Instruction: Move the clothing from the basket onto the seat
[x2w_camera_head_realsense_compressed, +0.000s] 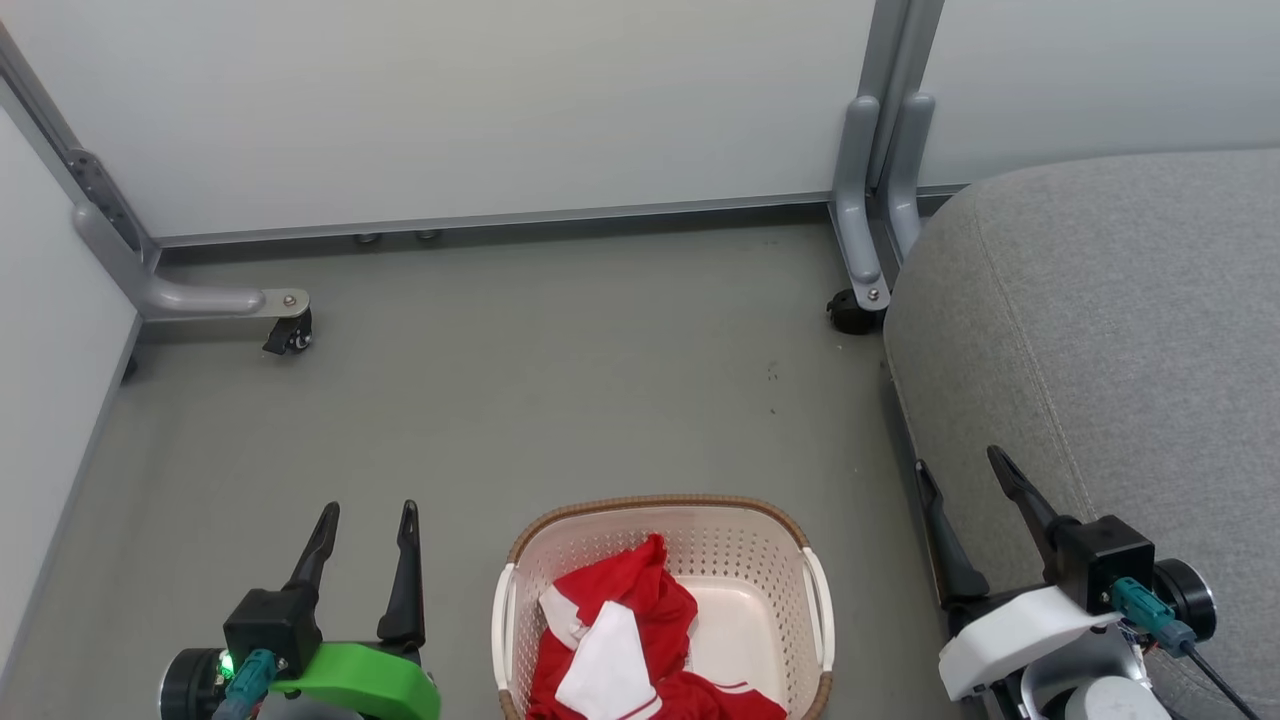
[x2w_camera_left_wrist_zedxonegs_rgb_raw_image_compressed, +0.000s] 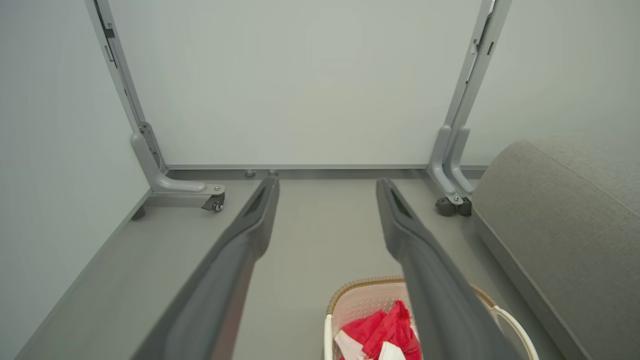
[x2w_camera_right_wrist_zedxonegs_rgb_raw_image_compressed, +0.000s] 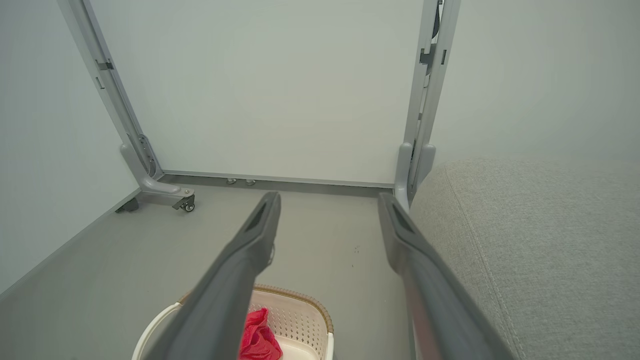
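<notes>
Red clothing (x2w_camera_head_realsense_compressed: 640, 625) with white panels lies bunched in the cream perforated basket (x2w_camera_head_realsense_compressed: 760, 560), which stands on the floor at the bottom centre of the head view. The clothing (x2w_camera_left_wrist_zedxonegs_rgb_raw_image_compressed: 382, 330) and basket (x2w_camera_left_wrist_zedxonegs_rgb_raw_image_compressed: 355, 300) also show low in the left wrist view; the basket (x2w_camera_right_wrist_zedxonegs_rgb_raw_image_compressed: 300, 312) with a red fold of clothing (x2w_camera_right_wrist_zedxonegs_rgb_raw_image_compressed: 257, 340) shows low in the right wrist view. The big grey seat (x2w_camera_head_realsense_compressed: 1120, 330) fills the right side. My left gripper (x2w_camera_head_realsense_compressed: 365, 515) is open, left of the basket. My right gripper (x2w_camera_head_realsense_compressed: 960, 465) is open, at the seat's front edge. Both are empty.
White partition panels close off the back and left. Their grey feet with black castors stand on the floor at the left (x2w_camera_head_realsense_compressed: 285, 335) and beside the seat (x2w_camera_head_realsense_compressed: 850, 312). Grey floor (x2w_camera_head_realsense_compressed: 550, 380) stretches between the basket and the back panel.
</notes>
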